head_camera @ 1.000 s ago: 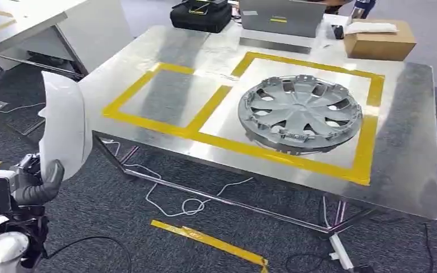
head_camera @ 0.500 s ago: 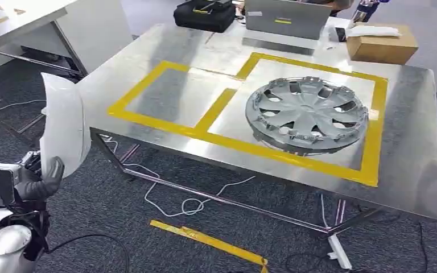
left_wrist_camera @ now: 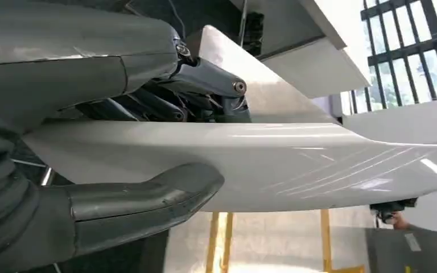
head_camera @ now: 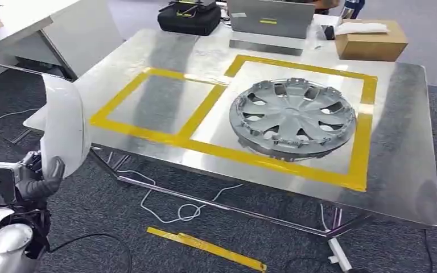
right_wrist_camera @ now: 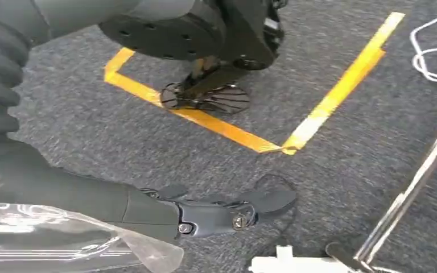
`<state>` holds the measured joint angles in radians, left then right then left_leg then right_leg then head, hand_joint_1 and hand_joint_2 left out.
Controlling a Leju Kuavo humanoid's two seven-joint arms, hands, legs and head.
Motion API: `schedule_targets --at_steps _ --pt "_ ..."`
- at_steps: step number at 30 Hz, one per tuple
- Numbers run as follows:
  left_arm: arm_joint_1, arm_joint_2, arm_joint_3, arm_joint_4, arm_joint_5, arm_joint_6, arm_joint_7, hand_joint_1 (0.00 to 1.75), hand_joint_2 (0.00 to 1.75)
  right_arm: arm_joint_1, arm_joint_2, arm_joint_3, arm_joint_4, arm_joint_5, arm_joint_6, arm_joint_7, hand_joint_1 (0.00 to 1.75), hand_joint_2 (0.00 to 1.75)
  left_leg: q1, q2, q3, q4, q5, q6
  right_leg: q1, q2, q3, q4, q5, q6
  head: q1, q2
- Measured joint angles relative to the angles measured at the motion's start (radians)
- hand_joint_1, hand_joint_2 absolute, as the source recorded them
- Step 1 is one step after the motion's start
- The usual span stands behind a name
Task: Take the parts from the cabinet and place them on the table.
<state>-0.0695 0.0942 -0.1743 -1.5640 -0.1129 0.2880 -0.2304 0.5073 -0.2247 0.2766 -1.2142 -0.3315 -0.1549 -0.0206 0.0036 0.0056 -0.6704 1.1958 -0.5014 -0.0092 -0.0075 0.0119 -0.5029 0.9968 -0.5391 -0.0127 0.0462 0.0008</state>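
Left hand point(head_camera: 42, 176) of the humanoid grips a curved white panel point(head_camera: 65, 122), held upright off the near left corner of the metal table point(head_camera: 409, 170) and not touching it; in the left wrist view the thick grey thumb point(left_wrist_camera: 148, 196) presses one face of the panel point(left_wrist_camera: 296, 165) while the darker fingers point(left_wrist_camera: 205, 77) close on the other. On the table, a silver wheel cover point(head_camera: 293, 116) lies flat inside the right-hand square of yellow tape point(head_camera: 364, 142), well clear of the panel. The left-hand taped square point(head_camera: 119, 102), nearest the held panel, has bare metal inside it. Along the table's far edge stand a black bag point(head_camera: 189, 17) at the left, a grey laptop point(head_camera: 270, 17) near the middle and a cardboard box point(head_camera: 370, 41) toward the far right corner. White cable point(head_camera: 176, 210) loops on the grey carpet under the table's near edge, beside a loose strip of yellow floor tape point(head_camera: 205, 247). The right wrist view looks down on carpet marked with a yellow taped corner point(right_wrist_camera: 284, 145); the right hand point(right_wrist_camera: 216, 213) hangs there with a piece of clear plastic point(right_wrist_camera: 62, 239) close against it, and whether it is holding that plastic cannot be told.
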Motion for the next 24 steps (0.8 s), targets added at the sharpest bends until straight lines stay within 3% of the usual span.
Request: schedule_targets --at_steps 1,2,3,4,6,7,8,9,12,13,14,15,17,18,19,20,21,22,24 --pt "-0.002 0.0 0.0 0.001 0.0 0.0 0.0 1.75 1.75 -0.001 0.0 0.002 0.0 -0.001 -0.001 -0.002 0.0 1.75 -0.002 -0.001 0.032 -0.083 0.051 0.007 0.001 0.001 0.011 0.0 -0.008 0.002 0.0 0.0" --pt "-0.004 0.001 0.0 0.002 0.0 0.0 0.0 1.75 1.75 -0.001 -0.001 0.005 0.0 -0.001 -0.001 -0.002 0.0 1.75 -0.007 -0.002 0.058 -0.141 0.068 0.019 0.0 0.001 0.004 -0.003 -0.016 0.005 0.0 0.0" --pt "-0.007 0.001 0.0 0.005 0.001 0.0 0.0 1.75 1.75 -0.003 -0.001 0.009 0.002 -0.002 -0.001 -0.004 0.0 1.75 -0.01 -0.002 0.07 -0.158 0.05 0.025 0.007 0.002 0.009 -0.001 -0.024 0.015 0.004 0.0" --pt "-0.013 0.002 0.0 0.006 0.001 0.001 0.0 1.75 1.75 -0.004 -0.005 0.01 0.002 -0.003 -0.001 -0.003 0.0 1.75 -0.012 -0.001 0.077 -0.175 0.032 0.026 0.003 0.002 0.011 -0.003 -0.025 0.02 0.0 0.0" --pt "-0.014 0.001 0.0 0.007 0.002 0.003 0.0 1.75 1.75 -0.001 -0.005 0.013 0.003 -0.004 -0.002 -0.004 0.0 1.75 -0.013 -0.002 0.083 -0.19 0.028 0.037 0.002 -0.002 0.028 -0.003 -0.011 0.041 0.0 0.0" --pt "-0.014 0.001 0.0 0.007 0.001 0.003 -0.001 1.75 1.75 -0.003 -0.007 0.014 0.003 -0.004 -0.002 -0.004 0.0 1.75 -0.006 -0.005 0.098 -0.197 0.031 0.041 0.003 -0.002 0.035 -0.007 -0.021 0.047 0.001 0.0" --pt "-0.014 0.001 0.0 0.007 0.001 0.003 -0.001 1.75 1.75 -0.004 -0.007 0.017 0.003 -0.007 -0.002 -0.006 0.0 1.75 -0.003 -0.005 0.109 -0.202 0.031 0.041 0.002 -0.004 0.02 0.02 -0.033 0.047 0.005 0.0" --pt "-0.016 0.001 0.0 0.007 0.0 0.003 -0.002 1.75 1.75 -0.008 -0.009 0.019 0.003 -0.008 -0.004 -0.008 0.0 1.75 -0.002 -0.005 0.111 -0.203 0.027 0.046 0.002 -0.004 -0.016 0.081 -0.043 0.046 0.008 0.0" --pt "-0.013 0.0 0.0 0.008 0.0 0.003 -0.002 1.75 1.75 -0.006 -0.014 0.023 0.006 -0.013 -0.007 -0.008 0.0 1.75 -0.004 -0.005 0.119 -0.202 0.011 0.049 -0.002 -0.004 -0.166 0.288 -0.126 0.061 0.01 0.0" --pt "-0.01 0.0 0.0 0.01 0.0 0.003 -0.002 1.75 1.75 -0.005 -0.014 0.024 0.007 -0.013 -0.007 -0.008 0.0 1.75 -0.004 -0.005 0.129 -0.202 0.003 0.048 -0.002 -0.004 -0.189 0.294 -0.125 0.062 0.009 0.0" --pt "-0.01 0.0 0.0 0.011 0.0 0.003 -0.002 1.75 1.75 -0.005 -0.014 0.025 0.008 -0.013 -0.007 -0.008 0.0 1.75 -0.004 -0.005 0.14 -0.202 -0.005 0.047 -0.003 -0.004 -0.19 0.264 -0.1 0.065 0.008 0.0" --pt "-0.01 0.0 0.0 0.013 0.0 0.003 -0.002 1.75 1.75 -0.004 -0.014 0.027 0.009 -0.015 -0.008 -0.008 0.0 1.75 -0.003 -0.005 0.155 -0.202 -0.015 0.046 -0.003 -0.006 -0.173 0.197 -0.051 0.067 0.01 0.0" --pt "-0.011 -0.001 -0.001 0.013 -0.002 0.003 -0.002 1.75 1.75 -0.004 -0.017 0.031 0.01 -0.024 -0.016 -0.014 0.0 1.75 -0.003 -0.004 0.182 -0.202 -0.038 0.038 -0.003 -0.012 -0.125 0.029 0.085 0.055 0.01 0.0" --pt "-0.013 -0.001 -0.001 0.014 -0.004 0.003 -0.002 1.75 1.75 -0.008 -0.018 0.039 0.015 -0.031 -0.021 -0.015 0.0 1.75 -0.006 -0.003 0.19 -0.201 -0.045 0.031 0.001 -0.016 -0.131 0.032 0.063 0.047 0.007 0.0" --pt "-0.014 -0.001 -0.001 0.014 -0.005 0.003 -0.002 1.75 1.75 -0.009 -0.021 0.044 0.015 -0.037 -0.024 -0.02 0.0 1.75 -0.006 -0.005 0.185 -0.203 -0.049 0.024 0.004 -0.017 -0.123 0.031 0.039 0.033 0.008 0.0" --pt "-0.016 -0.001 -0.001 0.014 -0.006 0.003 -0.002 1.75 1.75 -0.005 -0.023 0.048 0.016 -0.043 -0.029 -0.022 0.0 1.75 -0.006 -0.004 0.19 -0.203 -0.053 0.018 0.006 -0.014 -0.116 0.03 0.067 0.025 0.006 0.0" --pt "-0.015 -0.002 -0.002 0.014 -0.009 0.003 -0.002 1.75 1.75 -0.006 -0.024 0.053 0.016 -0.049 -0.032 -0.023 0.0 1.75 -0.005 -0.004 0.199 -0.198 -0.052 0.015 0.007 -0.016 -0.123 0.029 0.058 0.016 0.008 0.0" --pt "-0.019 -0.002 -0.004 0.014 -0.013 0.002 -0.003 1.75 1.75 -0.008 -0.026 0.058 0.017 -0.057 -0.035 -0.026 0.0 1.75 -0.005 -0.004 0.202 -0.192 -0.049 0.011 0.004 -0.012 -0.1 0.026 0.064 0.009 0.007 0.0" --pt "-0.024 -0.001 -0.008 0.014 -0.021 -0.003 -0.005 1.75 1.75 -0.018 -0.031 0.073 0.018 -0.074 -0.043 -0.031 0.0 1.75 -0.003 -0.005 0.159 -0.104 -0.059 0.002 -0.001 -0.005 -0.078 0.012 0.061 0.001 0.002 0.0"
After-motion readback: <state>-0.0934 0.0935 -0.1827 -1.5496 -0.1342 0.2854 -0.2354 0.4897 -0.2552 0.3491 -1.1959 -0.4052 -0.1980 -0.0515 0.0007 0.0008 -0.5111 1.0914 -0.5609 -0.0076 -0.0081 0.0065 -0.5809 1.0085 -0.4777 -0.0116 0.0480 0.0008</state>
